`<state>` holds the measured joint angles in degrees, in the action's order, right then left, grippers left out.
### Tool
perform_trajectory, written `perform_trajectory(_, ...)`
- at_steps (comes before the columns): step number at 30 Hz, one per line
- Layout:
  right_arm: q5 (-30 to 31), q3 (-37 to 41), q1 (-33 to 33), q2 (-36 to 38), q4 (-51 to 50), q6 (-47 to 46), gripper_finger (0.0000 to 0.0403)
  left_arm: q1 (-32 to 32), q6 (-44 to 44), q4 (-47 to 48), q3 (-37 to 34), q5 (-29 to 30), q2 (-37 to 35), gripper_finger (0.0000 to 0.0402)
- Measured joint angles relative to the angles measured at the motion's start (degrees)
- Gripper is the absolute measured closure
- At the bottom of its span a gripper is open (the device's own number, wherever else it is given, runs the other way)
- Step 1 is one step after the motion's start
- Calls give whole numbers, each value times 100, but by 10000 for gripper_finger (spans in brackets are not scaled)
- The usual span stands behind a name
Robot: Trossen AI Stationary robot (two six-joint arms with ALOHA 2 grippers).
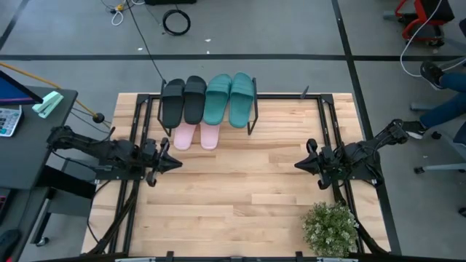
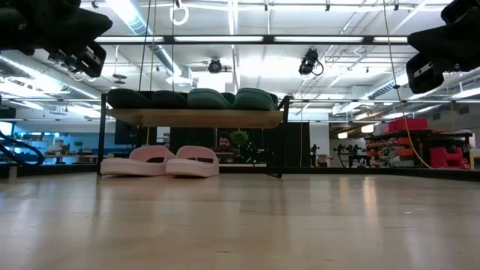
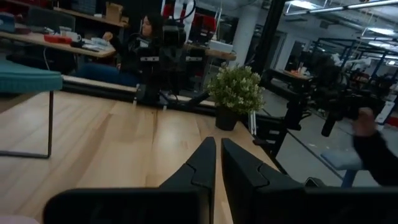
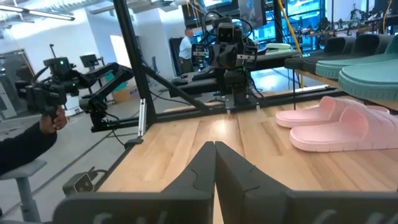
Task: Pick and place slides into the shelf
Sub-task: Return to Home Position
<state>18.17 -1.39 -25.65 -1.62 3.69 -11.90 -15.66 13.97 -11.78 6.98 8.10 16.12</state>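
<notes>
Left gripper (image 1: 178,163), fingers together, hangs by the table's (image 1: 240,211) left edge, close to the shelf (image 2: 195,118) at the far edge, which has black slides (image 1: 183,100) and teal slides (image 1: 229,98) on top and pink slides (image 1: 196,135) beneath, poking out. A stray swing there could clip them or the wire legs, I'd judge. Mid-table is bare wood, and the right gripper (image 1: 297,166), likewise closed, waits by the right edge with the potted plant (image 1: 331,227) near it at the near right corner.

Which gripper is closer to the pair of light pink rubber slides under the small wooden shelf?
Left. The left gripper hangs close to the pair of light pink rubber slides, just toward the table's middle; the right gripper sits far off to their right.
</notes>
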Motion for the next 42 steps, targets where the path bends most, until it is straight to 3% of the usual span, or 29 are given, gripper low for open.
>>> perform_trajectory(9, 0, -4, 0, -1, 1, 1, 389, 0, 83, 236, -30, 114, 0, 370)
perform_trajectory(14, 0, -7, 0, -1, 1, 5, 389, 7, 381, -391, -653, 141, -9, 378)
perform_trajectory(21, -1, -11, 0, -3, -36, 4, 389, 9, 170, -625, -482, 162, -11, 370)
perform_trajectory(30, -2, -15, 0, -5, -45, 5, 389, 13, 379, 451, -479, 210, -1, 371)
perform_trajectory(42, -2, -15, 0, -5, -49, 4, 389, 11, 642, 574, -479, 221, 0, 369)
